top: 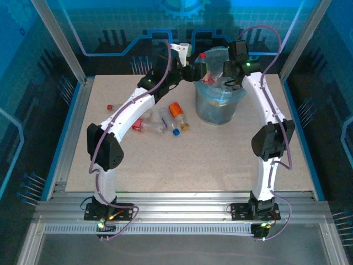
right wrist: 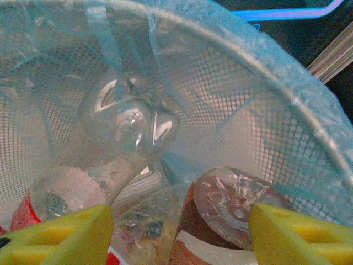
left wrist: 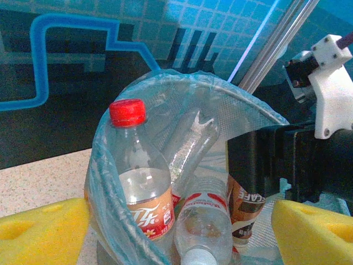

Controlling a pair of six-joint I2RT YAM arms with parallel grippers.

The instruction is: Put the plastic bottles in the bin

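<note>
The bin (top: 219, 110), grey mesh lined with a pale blue bag, stands at the back of the table. My left gripper (top: 199, 70) hovers at its left rim, open (left wrist: 179, 234), nothing between its yellow pads. Inside the bin (left wrist: 220, 91) stand a red-capped bottle (left wrist: 138, 182), a white-capped bottle (left wrist: 205, 223) and a clear bottle (left wrist: 190, 141). My right gripper (top: 229, 74) reaches down into the bin with jaws apart (right wrist: 182, 234). An upturned brown-labelled bottle (right wrist: 234, 207) sits between them, against the right pad (right wrist: 298, 237) and apart from the left pad (right wrist: 60, 237).
Several plastic bottles lie on the table left of the bin: an orange-capped one (top: 175, 109), a blue-capped one (top: 169, 122) and red-capped ones (top: 138, 124) near the left arm. Blue cage walls and metal posts enclose the table.
</note>
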